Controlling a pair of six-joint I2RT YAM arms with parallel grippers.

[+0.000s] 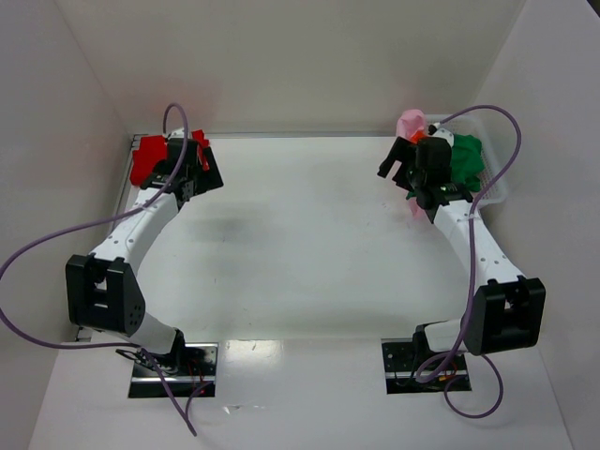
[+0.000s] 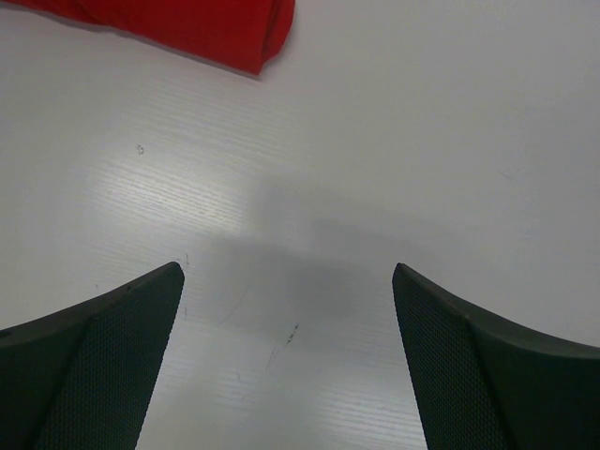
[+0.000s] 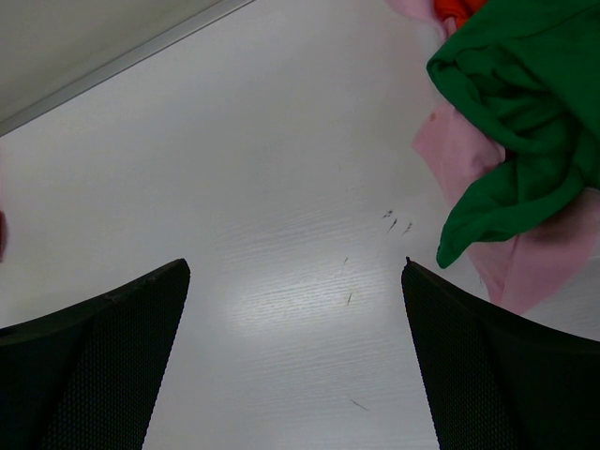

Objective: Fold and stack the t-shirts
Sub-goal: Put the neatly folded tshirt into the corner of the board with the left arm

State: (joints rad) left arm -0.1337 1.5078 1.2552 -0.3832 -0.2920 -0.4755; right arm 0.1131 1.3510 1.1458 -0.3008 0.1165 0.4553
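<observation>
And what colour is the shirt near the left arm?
Bright red. The shirt shows best in the left wrist view.

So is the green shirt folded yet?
Not folded: the green shirt lies bunched in loose wrinkles, draped over the pink shirt.

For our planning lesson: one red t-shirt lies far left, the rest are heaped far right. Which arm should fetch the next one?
Right, probably. The right claw, open, hangs beside the green t-shirt and pink t-shirt; the left claw, also open, is across the table by the red t-shirt.
</observation>
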